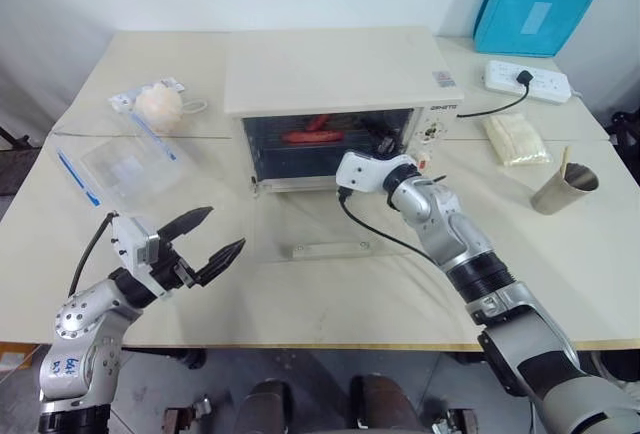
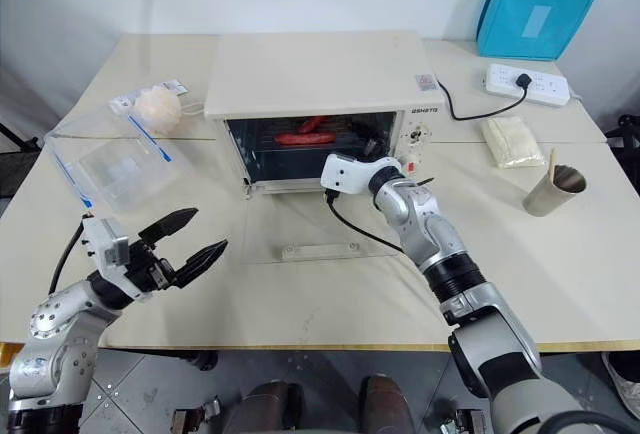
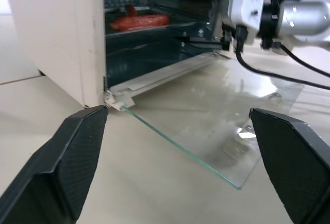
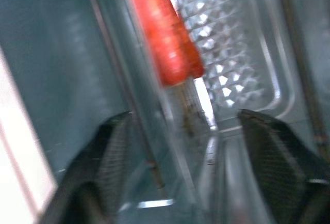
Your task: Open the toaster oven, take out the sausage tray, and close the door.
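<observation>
The cream toaster oven stands at the back middle of the table. Its glass door lies folded down flat on the tabletop, bar handle toward me. Inside, red sausages lie on the sausage tray. My right gripper reaches into the oven's right side. In the right wrist view its fingers stand apart on either side of the tray's front rim. My left gripper hovers open and empty at the near left, off the door's left corner.
A clear plastic box and a pale round bath puff lie at the left. On the right are a white power strip, a blue pouch, a pale packet and a metal cup.
</observation>
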`<state>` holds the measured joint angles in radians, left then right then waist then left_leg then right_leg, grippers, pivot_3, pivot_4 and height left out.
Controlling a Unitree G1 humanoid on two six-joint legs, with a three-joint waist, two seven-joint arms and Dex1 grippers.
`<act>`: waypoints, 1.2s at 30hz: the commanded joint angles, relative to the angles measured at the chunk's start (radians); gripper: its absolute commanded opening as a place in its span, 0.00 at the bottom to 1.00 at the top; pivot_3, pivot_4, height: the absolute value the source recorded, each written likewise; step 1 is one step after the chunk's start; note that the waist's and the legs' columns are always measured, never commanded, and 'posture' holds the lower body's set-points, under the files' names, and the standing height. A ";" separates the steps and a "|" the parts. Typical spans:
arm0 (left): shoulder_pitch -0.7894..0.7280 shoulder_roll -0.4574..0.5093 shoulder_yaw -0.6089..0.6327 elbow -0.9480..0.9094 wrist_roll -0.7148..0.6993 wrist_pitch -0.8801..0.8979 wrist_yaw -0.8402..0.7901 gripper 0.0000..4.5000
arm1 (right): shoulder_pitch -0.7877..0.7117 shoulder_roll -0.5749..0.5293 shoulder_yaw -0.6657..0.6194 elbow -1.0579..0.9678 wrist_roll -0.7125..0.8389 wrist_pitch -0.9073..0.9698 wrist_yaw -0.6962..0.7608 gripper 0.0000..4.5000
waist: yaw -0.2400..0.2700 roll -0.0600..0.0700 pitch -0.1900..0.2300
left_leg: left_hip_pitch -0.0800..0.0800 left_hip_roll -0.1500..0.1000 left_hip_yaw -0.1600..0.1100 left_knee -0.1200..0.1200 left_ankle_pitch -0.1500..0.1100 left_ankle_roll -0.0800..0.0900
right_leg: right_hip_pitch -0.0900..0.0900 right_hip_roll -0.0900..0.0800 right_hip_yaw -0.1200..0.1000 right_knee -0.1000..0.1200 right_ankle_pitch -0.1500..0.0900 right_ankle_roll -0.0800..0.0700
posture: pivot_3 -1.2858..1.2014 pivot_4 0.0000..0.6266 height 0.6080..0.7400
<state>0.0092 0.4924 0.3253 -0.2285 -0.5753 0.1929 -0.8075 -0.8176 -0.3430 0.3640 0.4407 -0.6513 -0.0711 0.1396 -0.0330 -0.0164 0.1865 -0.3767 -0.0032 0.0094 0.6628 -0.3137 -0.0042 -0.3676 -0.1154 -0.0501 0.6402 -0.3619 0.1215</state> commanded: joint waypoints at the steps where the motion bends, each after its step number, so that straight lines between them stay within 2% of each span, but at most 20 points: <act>1: -0.050 0.006 -0.019 -0.014 -0.012 0.001 -0.001 1.00 | -0.026 0.012 0.010 -0.020 -0.012 -0.032 -0.032 0.42 | 0.001 0.000 0.000 | 0.000 0.000 0.000 0.000 0.000 0.000 | 0.000 0.000 0.000 0.001 0.000 0.000 | 0.52 0.24 1.00; 6: -0.186 0.001 -0.082 0.065 0.004 0.014 -0.019 1.00 | -0.049 0.007 0.023 -0.018 -0.030 -0.044 -0.046 0.02 | 0.001 0.000 0.000 | 0.000 -0.001 0.001 0.000 0.000 0.000 | -0.002 0.001 0.000 0.003 0.000 0.000 | 0.52 0.24 1.00; 7: -0.212 0.000 -0.094 0.081 0.010 0.018 -0.018 1.00 | -0.051 0.008 0.023 -0.018 -0.031 -0.043 -0.045 0.01 | 0.000 0.000 0.000 | -0.001 0.000 0.001 0.000 0.000 0.000 | -0.003 0.001 0.000 0.004 0.000 0.000 | 0.52 0.24 1.00; 13: -0.391 -0.013 -0.145 0.211 0.030 0.006 -0.040 1.00 | -0.061 -0.009 0.017 -0.033 -0.043 -0.064 -0.045 0.01 | -0.001 0.000 0.000 | -0.005 -0.001 0.002 0.001 0.001 0.000 | -0.008 0.002 0.000 0.005 0.000 0.000 | 0.52 0.24 1.00; 22: -0.544 -0.021 -0.149 0.367 0.055 -0.040 -0.076 1.00 | -0.025 -0.042 0.014 -0.104 -0.039 -0.086 -0.009 0.01 | -0.002 0.000 0.000 | -0.010 -0.001 0.000 0.003 0.001 0.000 | -0.010 0.002 -0.003 0.004 0.000 0.000 | 0.52 0.24 1.00; 29: -0.549 -0.036 -0.149 0.391 0.063 -0.065 -0.084 1.00 | 0.072 -0.048 0.009 -0.224 -0.034 -0.051 0.032 0.01 | 0.002 0.000 0.000 | -0.010 -0.001 -0.001 0.003 0.002 0.000 | -0.010 0.002 -0.003 0.005 0.000 0.000 | 0.52 0.24 1.00; 35: -0.535 -0.047 -0.152 0.379 0.065 -0.062 -0.082 1.00 | 0.090 -0.027 -0.017 -0.218 0.019 -0.013 0.077 0.01 | 0.000 0.000 0.000 | -0.010 -0.001 -0.001 0.004 0.002 0.000 | -0.010 0.002 -0.003 0.005 0.000 0.000 | 0.52 0.24 1.00; 36: -0.533 -0.048 -0.153 0.375 0.065 -0.060 -0.081 1.00 | 0.087 -0.031 -0.013 -0.217 0.008 -0.012 0.073 0.05 | 0.001 0.000 0.000 | -0.010 -0.001 -0.001 0.004 0.002 0.000 | -0.010 0.002 -0.003 0.005 0.000 0.000 | 0.52 0.24 1.00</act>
<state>-0.5243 0.4454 0.1591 0.1721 -0.5084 0.1477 -0.8919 -0.7268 -0.3747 0.3766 0.2569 -0.6574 -0.0869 0.2099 -0.0323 -0.0166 0.1866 -0.3869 -0.0042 0.0087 0.6664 -0.3118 -0.0045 -0.3779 -0.1136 -0.0527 0.6456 -0.3618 0.1217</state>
